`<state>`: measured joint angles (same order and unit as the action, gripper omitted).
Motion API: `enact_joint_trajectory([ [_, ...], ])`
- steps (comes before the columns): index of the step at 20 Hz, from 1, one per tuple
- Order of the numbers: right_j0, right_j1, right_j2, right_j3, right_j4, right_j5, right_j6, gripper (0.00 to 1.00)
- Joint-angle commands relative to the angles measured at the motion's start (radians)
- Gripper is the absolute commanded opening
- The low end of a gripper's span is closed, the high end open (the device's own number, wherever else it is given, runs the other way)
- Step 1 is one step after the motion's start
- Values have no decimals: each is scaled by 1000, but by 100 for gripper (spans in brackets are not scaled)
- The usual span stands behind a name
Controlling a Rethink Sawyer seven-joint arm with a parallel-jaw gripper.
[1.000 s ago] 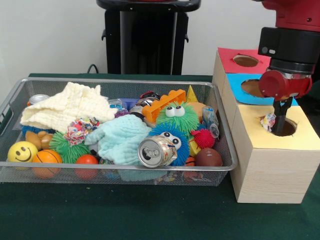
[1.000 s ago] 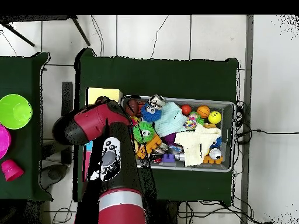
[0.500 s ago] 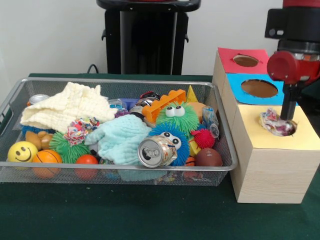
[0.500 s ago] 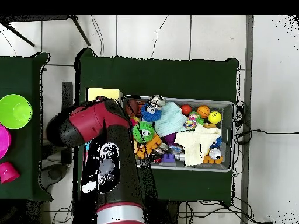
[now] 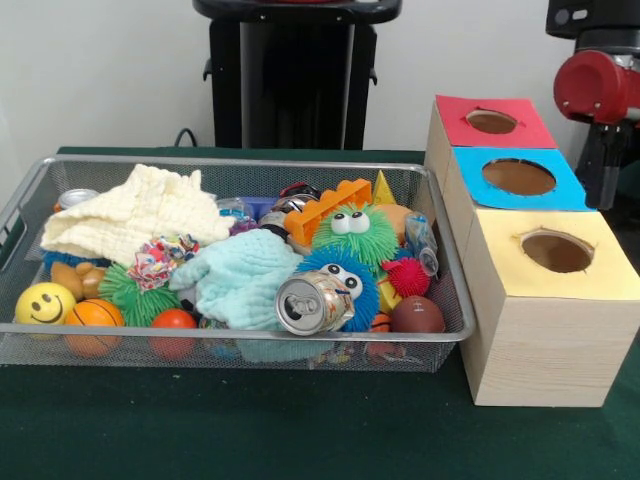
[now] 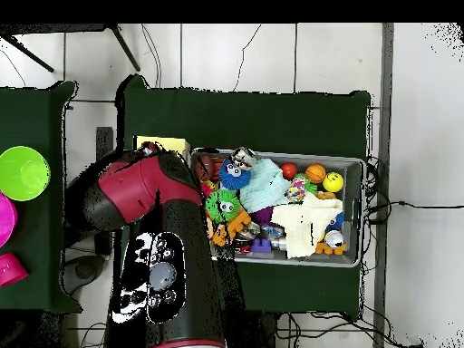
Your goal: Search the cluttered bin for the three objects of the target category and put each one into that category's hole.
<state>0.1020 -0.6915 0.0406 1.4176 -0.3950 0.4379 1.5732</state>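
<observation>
Yellow card rings the hole on the big wooden box, and the hole looks dark and empty. Up beside the blue-ringed hole hangs the gripper; I cannot tell how its jaws stand. One printed cloth bundle lies in the wire bin on the green worktop, between the cream cloth and the mint cloth.

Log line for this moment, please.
gripper: raised beside the boxes, holding nothing seen | yellow-ringed hole: nothing showing in it | printed cloth bundle: in wire bin, by cream cloth
</observation>
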Motion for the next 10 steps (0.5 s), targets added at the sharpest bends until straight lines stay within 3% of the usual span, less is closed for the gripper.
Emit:
enact_joint_trajectory([
  [1,-39,14,47,106,10,95,44,0],
  [10,-144,-48,123,214,0,68,-60,0],
])
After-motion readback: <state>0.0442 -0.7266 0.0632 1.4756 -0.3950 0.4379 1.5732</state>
